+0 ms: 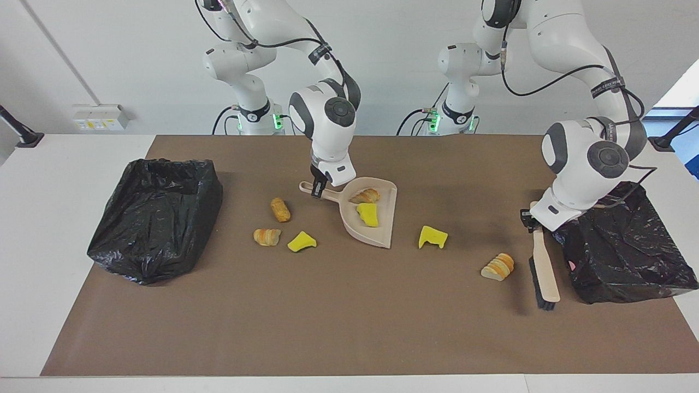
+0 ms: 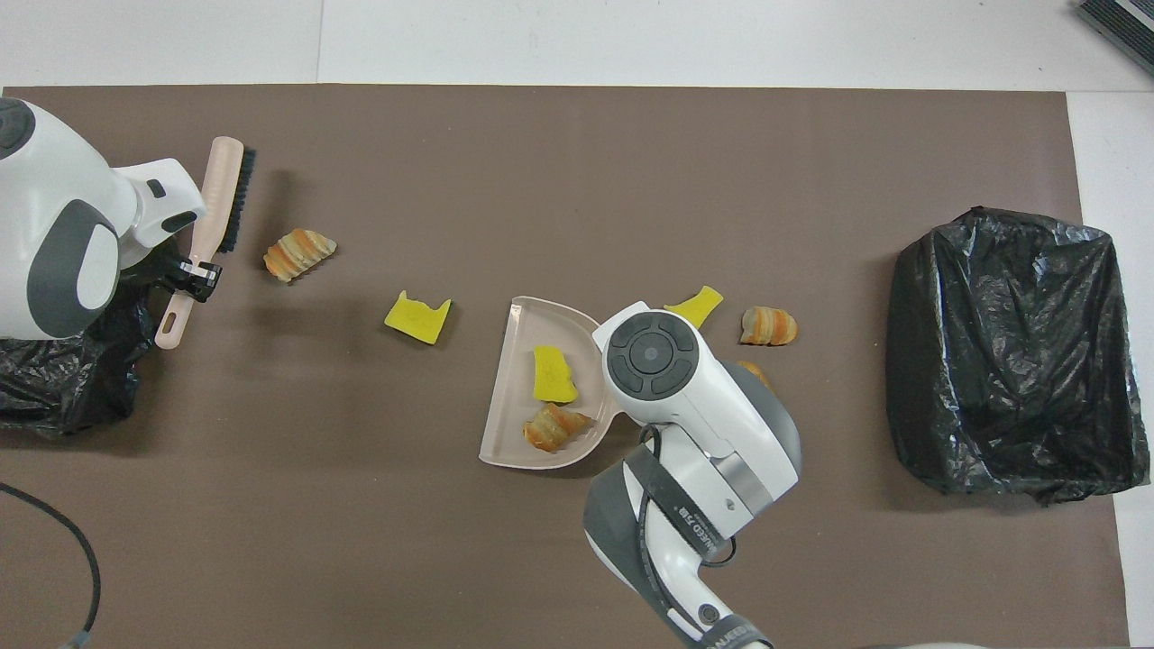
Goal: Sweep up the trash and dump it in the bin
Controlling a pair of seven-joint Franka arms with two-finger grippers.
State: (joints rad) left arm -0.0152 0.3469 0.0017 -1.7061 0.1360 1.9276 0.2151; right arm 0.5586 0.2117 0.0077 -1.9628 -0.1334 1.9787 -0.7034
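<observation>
My right gripper [image 1: 318,190] is shut on the handle of the beige dustpan [image 1: 382,232] [image 2: 501,406], which lies mid-mat. In the pan are a yellow sponge chunk [image 1: 367,214] [image 2: 554,375] and a pastry [image 1: 365,195] [image 2: 554,427]. My left gripper [image 1: 532,222] [image 2: 194,275] is shut on the beige brush [image 1: 546,273] [image 2: 216,212], bristles low beside the bin [image 1: 622,245] at the left arm's end. Loose trash lies on the mat: a sliced pastry [image 1: 498,266] [image 2: 297,254] by the brush, a sponge chunk [image 1: 432,237] [image 2: 416,316], another sponge chunk [image 1: 301,241] [image 2: 694,305], and two pastries [image 1: 267,236] [image 1: 280,209].
A second black-lined bin [image 1: 155,218] [image 2: 1005,351] stands at the right arm's end of the brown mat [image 1: 349,327]. A black cable [image 2: 72,541] lies by the left arm. My right arm hides part of one pastry in the overhead view.
</observation>
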